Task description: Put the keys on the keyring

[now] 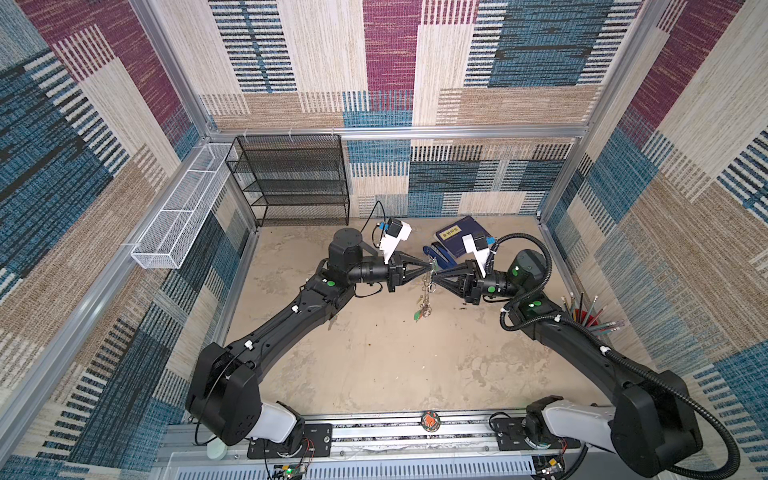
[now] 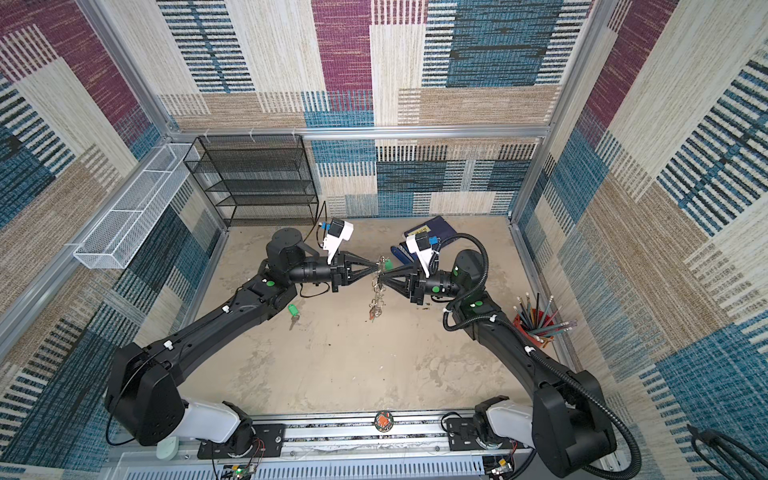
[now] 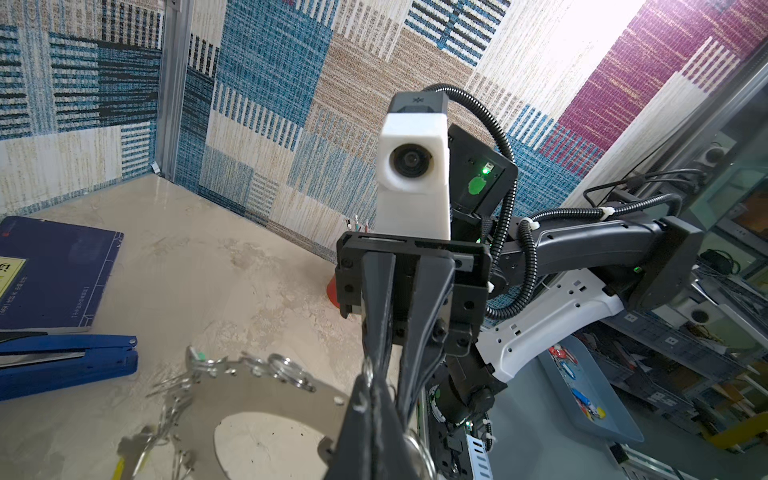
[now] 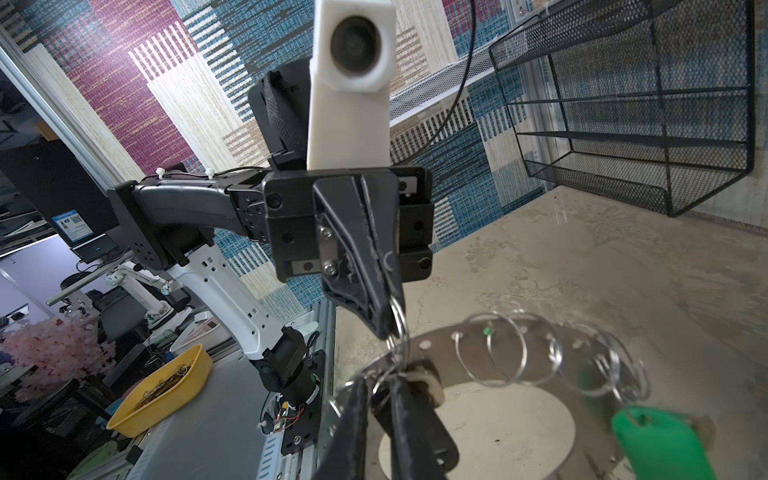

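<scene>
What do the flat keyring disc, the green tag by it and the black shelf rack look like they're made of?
Keyring disc: likely steel, a flat grey sheet with a soft, dull reflection.
Green tag: probably plastic, smooth and evenly coloured with a slight sheen.
Shelf rack: seemingly metal wire mesh, coated matte black.

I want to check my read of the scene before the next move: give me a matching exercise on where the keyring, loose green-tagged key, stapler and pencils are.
1 keyring
2 loose green-tagged key
3 stapler
4 pencils

A in the red cup
B on the table by the left arm
C hanging from the left gripper
D beside the blue book

Pairs: 1-C, 2-B, 3-D, 4-A
</scene>
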You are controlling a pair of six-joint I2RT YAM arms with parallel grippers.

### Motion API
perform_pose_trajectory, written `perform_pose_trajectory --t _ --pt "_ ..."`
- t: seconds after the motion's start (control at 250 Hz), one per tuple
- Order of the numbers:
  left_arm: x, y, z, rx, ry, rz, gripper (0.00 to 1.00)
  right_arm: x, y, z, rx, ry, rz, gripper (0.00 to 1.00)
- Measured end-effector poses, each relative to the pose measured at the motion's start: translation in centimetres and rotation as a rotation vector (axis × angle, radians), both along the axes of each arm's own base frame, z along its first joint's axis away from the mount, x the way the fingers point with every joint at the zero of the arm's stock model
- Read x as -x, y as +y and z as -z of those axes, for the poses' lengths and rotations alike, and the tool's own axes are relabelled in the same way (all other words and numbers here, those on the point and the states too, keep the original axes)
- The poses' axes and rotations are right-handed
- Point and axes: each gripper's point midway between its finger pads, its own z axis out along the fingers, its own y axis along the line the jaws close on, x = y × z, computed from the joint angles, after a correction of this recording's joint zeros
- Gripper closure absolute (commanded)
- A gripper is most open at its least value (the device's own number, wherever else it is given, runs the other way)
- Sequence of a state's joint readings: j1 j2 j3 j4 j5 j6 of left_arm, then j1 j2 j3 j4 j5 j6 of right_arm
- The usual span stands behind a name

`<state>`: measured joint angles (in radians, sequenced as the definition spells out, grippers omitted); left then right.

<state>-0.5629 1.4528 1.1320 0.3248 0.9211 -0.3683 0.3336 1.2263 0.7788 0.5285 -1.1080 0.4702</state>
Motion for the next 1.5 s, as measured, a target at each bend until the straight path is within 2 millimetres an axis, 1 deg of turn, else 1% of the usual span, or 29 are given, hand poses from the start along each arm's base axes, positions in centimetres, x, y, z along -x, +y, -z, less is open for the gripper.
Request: perform_pose_trajectory --t 0.188,0.3,0.344,0.44,0.524,0.596,0.712,0.792,0.916,1.016,1.108,1.236,1.312,1.5 --pt "0.0 0.0 -0.1 0.032 0.001 -0.004 1.00 -0.1 0.6 0.2 0.003 0.010 -0.009 0.94" --pt "-0.3 -0.2 0.1 0.050 0.008 -0.013 1.00 -0.2 0.9 0.3 0.003 0.012 -0.009 0.91" --pt "-0.5 -0.3 0.2 0.055 0.017 -0.020 1.00 -0.2 0.9 0.3 0.003 0.014 -0.008 0.88" --pt "-0.5 -0.4 0.4 0.067 0.029 -0.019 1.00 -0.1 1.0 0.4 0.005 0.016 -0.011 0.86" --pt "-0.4 -0.4 0.5 0.077 0.041 -0.020 1.00 -0.1 0.9 0.3 0.006 0.020 0.000 0.81" --pt "-0.4 -0.4 0.5 0.086 0.047 -0.023 1.00 0.1 0.8 0.0 0.005 0.011 0.007 0.80" --pt "-0.4 -0.4 0.4 0.096 0.053 -0.022 1.00 0.4 0.2 -0.7 -0.002 -0.006 0.026 0.79" --pt "-0.4 -0.4 0.3 0.101 0.048 -0.022 1.00 0.5 -0.8 -1.3 -0.010 -0.023 0.053 0.78" --pt "-0.3 -0.4 0.2 0.105 0.044 -0.019 1.00 0.3 -2.4 -2.6 -0.025 -0.047 0.102 0.71" --pt "-0.3 -0.4 0.0 0.117 0.037 -0.013 1.00 0.3 -2.8 -3.3 -0.030 -0.064 0.112 0.69" --pt "-0.3 -0.5 -0.1 0.131 0.037 -0.009 1.00 -0.2 -2.8 -3.4 -0.029 -0.061 0.115 0.68" --pt "0.0 -0.5 -0.1 0.143 0.040 0.014 1.00 -1.5 -2.5 -2.4 -0.018 -0.019 0.119 0.63" --pt "0.2 -0.5 -0.3 0.152 0.031 0.021 1.00 -2.0 -2.4 -2.0 -0.015 -0.002 0.121 0.63" --pt "0.3 -0.5 -0.5 0.163 0.019 0.025 1.00 -2.8 -2.3 -2.2 -0.016 0.001 0.136 0.64"
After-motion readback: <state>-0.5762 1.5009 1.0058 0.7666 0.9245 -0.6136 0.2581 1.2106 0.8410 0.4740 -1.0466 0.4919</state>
